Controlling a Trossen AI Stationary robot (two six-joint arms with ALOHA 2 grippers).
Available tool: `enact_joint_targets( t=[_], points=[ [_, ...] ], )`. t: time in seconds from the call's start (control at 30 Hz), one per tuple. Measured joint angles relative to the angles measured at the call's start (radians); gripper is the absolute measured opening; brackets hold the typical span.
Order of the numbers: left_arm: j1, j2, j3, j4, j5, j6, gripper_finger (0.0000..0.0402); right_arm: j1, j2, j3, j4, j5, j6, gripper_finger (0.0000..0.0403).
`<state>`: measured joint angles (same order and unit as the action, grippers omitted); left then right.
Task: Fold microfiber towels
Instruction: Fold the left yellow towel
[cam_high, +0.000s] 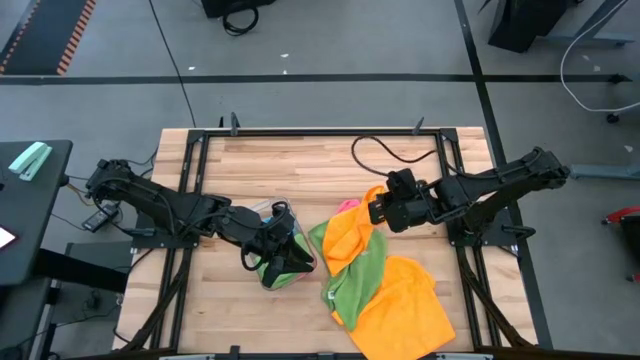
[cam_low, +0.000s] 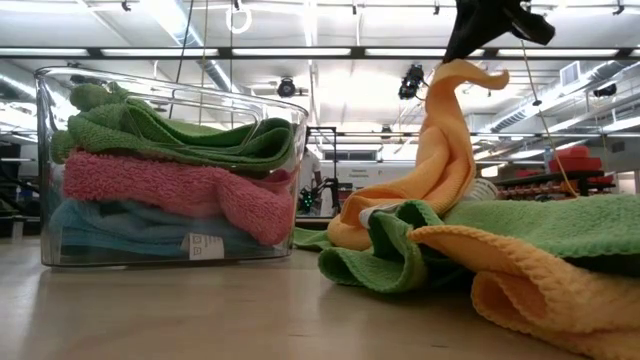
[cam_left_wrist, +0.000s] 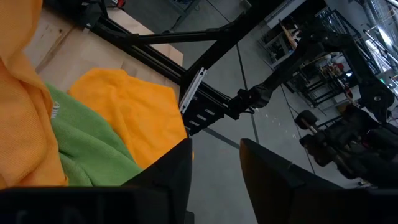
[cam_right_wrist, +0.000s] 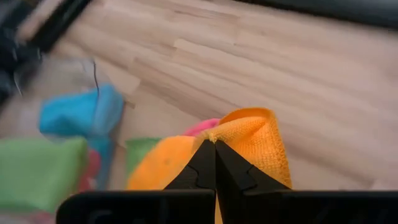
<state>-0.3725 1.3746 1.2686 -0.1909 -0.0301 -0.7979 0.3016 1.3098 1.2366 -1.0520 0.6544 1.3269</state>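
A clear plastic tray (cam_low: 50, 200) holds folded green (cam_low: 200, 135), pink (cam_low: 170, 190) and blue (cam_low: 110, 230) towels; it shows in the high view (cam_high: 262, 210) under my left gripper. My left gripper (cam_high: 285, 252) hovers over the tray, open and empty (cam_left_wrist: 214, 171). To the right lies a pile of loose towels: an orange towel (cam_high: 352, 238), a green one (cam_high: 362, 282), a second orange one (cam_high: 412, 308) and a pink one (cam_high: 347, 205) peeking out. My right gripper (cam_high: 376, 210) is shut on the first orange towel (cam_right_wrist: 249, 140). My right gripper pinches a bunched top edge of the orange towel (cam_right_wrist: 239, 124) between its two shut fingers, coming from the table's right and slanting down. The towel (cam_low: 450, 140) hangs slack below the fingers. Its lower part (cam_low: 350, 225) rests on the green towel in the pile.
The wooden table (cam_high: 300, 160) is bounded by a black frame (cam_high: 300, 135). A black cable (cam_high: 385, 155) loops on the far part of the table. Bare wood shows at the far side and near left.
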Motion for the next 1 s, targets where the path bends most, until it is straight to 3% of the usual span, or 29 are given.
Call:
enact_joint_targets(
  t=[0.3,0.67,0.87,1.0],
  points=[
    [0.0,0.0,0.0,0.0,0.0,0.0,0.0151,0.005,0.0,0.0,0.0,-0.082,-0.473,0.0003],
    [0.006,0.0,0.0,0.06,-0.012,-0.062,0.0145,0.051,0.0,0.0,0.037,-0.147,-0.522,0.0003],
    [0.025,0.003,0.0,0.105,-0.061,-0.086,0.0148,0.078,-0.006,0.003,0.035,-0.314,-0.547,0.0003],
    [0.041,0.033,0.0,0.119,-0.082,0.021,0.0139,0.097,-0.007,0.078,0.028,-0.341,-0.58,0.0003]
  ],
)
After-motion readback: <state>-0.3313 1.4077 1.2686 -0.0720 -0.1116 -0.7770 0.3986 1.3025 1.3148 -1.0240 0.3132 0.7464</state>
